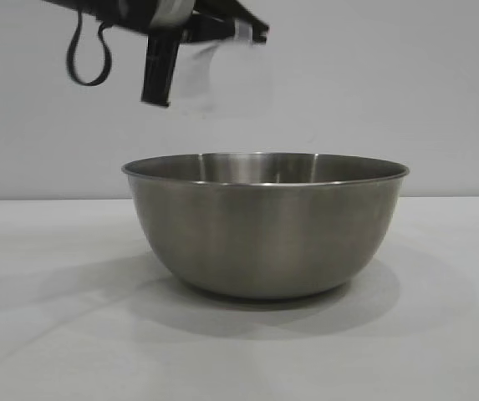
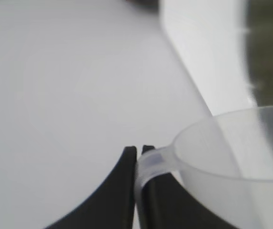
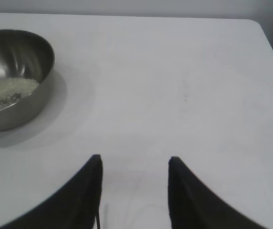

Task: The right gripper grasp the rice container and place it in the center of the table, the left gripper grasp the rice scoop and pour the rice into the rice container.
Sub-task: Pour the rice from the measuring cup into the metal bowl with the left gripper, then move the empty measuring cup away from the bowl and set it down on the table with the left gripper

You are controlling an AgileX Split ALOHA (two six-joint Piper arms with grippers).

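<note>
I'm holding rice scoop by handle, left end effector clamped, above steel bowl with rice inside. Keeping scoop over rim while tipping. Right end effector half-open, empty, over worktop.

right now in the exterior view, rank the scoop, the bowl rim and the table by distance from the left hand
1. The rice scoop, clamped by its handle in the left hand, at the top.
2. The rice container rim, directly below the scoop.
3. The table, lowest, under the bowl.
</note>
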